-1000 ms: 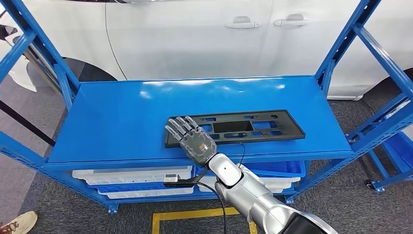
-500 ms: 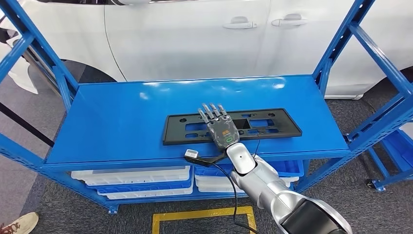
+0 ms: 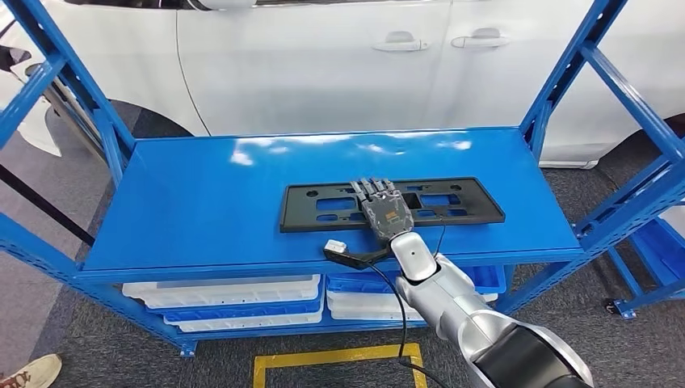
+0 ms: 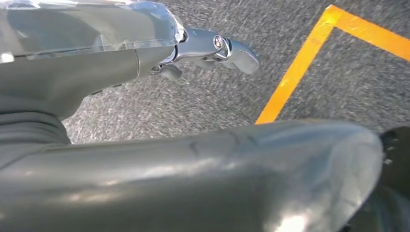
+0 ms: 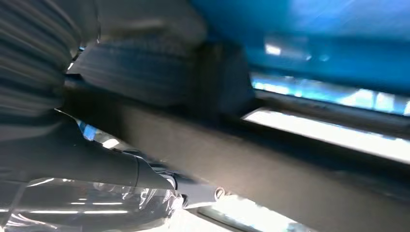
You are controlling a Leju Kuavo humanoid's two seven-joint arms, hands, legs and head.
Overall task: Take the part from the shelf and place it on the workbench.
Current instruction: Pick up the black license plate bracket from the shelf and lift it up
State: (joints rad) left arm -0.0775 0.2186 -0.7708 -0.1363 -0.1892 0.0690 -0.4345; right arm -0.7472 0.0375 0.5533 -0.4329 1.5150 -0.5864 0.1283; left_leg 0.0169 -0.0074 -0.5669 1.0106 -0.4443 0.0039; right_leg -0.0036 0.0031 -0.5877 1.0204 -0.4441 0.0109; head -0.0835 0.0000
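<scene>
Head view gives you the right hand [image 3: 385, 212] lying palm down on the flat black plastic plate with rectangular cut-outs [image 3: 323, 207], about at the middle of its length. Its dark fingers [image 3: 372, 188] stretch forward, side by side, across the plate toward its far edge; whether the thumb hooks under the near edge you cannot tell. Right wrist view is blurred: you see a grey ribbed cover [image 5: 29, 63] close against a dark bar that seems to be the plate's edge [image 5: 309, 179], with blue behind it, but no clear grip.

The plate is long, thin and matte, with several windows through which the blue shows. It lies flat on the glossy blue metal shelf top [image 3: 202, 202], toward the front edge and right of centre, its long side parallel to that edge.

Your silver right arm [image 3: 452, 299] comes up from the lower right, wrist just over the shelf's front lip, a black cable [image 3: 401, 315] looping beneath it.

Left wrist view shows the left hand [image 4: 212, 48] over grey carpet beside a yellow floor line [image 4: 300, 63], fingers apart, holding nothing.

Beyond the shelf stands a white car [image 3: 339, 65].
</scene>
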